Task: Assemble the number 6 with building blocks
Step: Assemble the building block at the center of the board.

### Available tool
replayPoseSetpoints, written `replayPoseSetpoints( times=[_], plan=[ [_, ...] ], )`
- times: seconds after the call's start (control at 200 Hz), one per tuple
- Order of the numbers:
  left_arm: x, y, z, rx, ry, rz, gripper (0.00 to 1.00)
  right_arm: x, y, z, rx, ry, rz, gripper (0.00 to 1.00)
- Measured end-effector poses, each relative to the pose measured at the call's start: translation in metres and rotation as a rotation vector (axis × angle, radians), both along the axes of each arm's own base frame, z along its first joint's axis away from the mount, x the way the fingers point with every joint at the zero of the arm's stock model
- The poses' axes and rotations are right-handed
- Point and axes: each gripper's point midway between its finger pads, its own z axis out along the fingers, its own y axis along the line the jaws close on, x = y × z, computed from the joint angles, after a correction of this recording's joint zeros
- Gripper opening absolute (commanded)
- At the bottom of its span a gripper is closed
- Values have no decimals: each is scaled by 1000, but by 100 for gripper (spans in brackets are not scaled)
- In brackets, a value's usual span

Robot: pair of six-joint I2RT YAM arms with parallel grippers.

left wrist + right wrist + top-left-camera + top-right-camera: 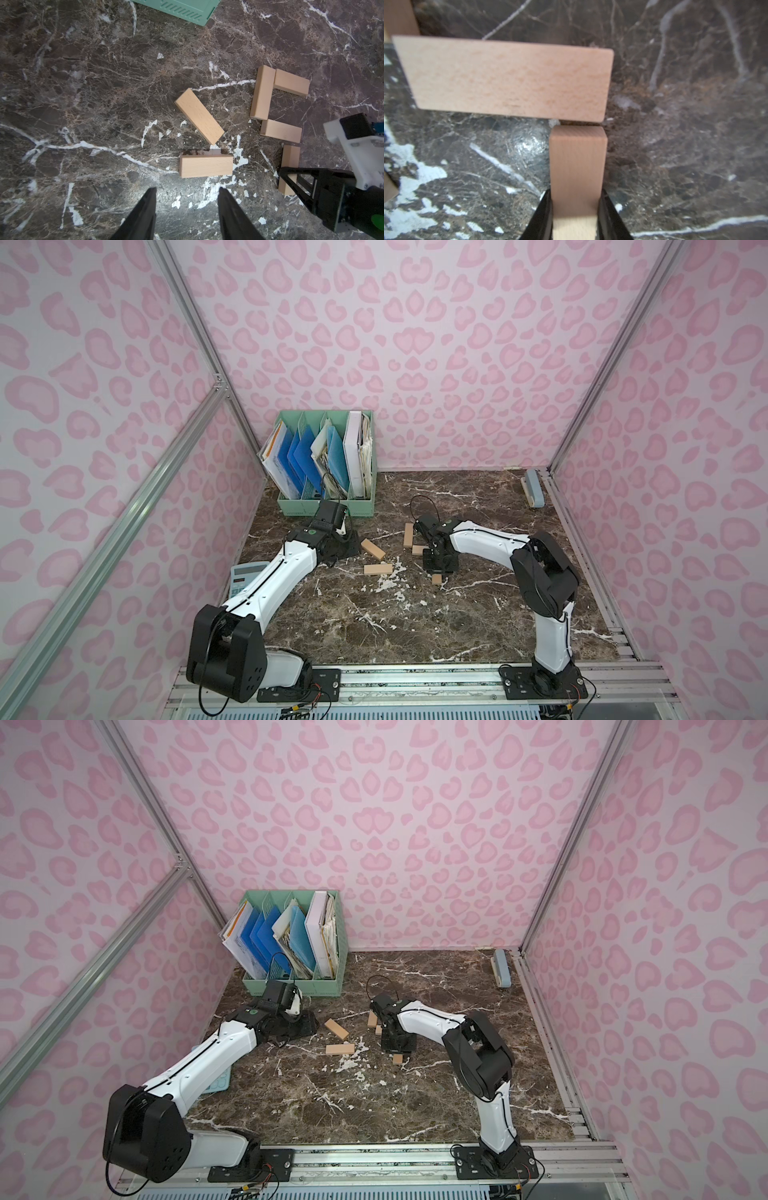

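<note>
Left pincer [187, 207]: jaws partly apart, holding nothing, above bare tabletop [83, 104]. Directly ahead of its fingertips lies a level block [205, 166]. A slanted block [199, 116] lies just beyond that, and their near corners almost meet.

Further right of this pincer lies the unfinished number 6 [408, 536]. It consists of a side block [262, 92] with an upper cross block [292, 82] and a lower cross block [280, 131] meeting its two ends. The shape opens towards the right pincer.

Right pincer [576, 199]: jaws closed on a held block [577, 162], gripped by its long sides, low over the tabletop. Ahead of the fingertips, the free end of this block sits just beside the outer end of the lower cross block, at a right angle. A thin gap shows between them.
</note>
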Motion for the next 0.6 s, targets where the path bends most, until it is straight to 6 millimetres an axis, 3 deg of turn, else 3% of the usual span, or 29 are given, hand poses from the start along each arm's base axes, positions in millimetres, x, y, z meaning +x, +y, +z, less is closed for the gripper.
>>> replayPoseSetpoints(
  times=[0.6],
  plan=[
    [0,0,2,-2,-6,-2,52,3,1,-2,-16,-3,3,0]
  ],
)
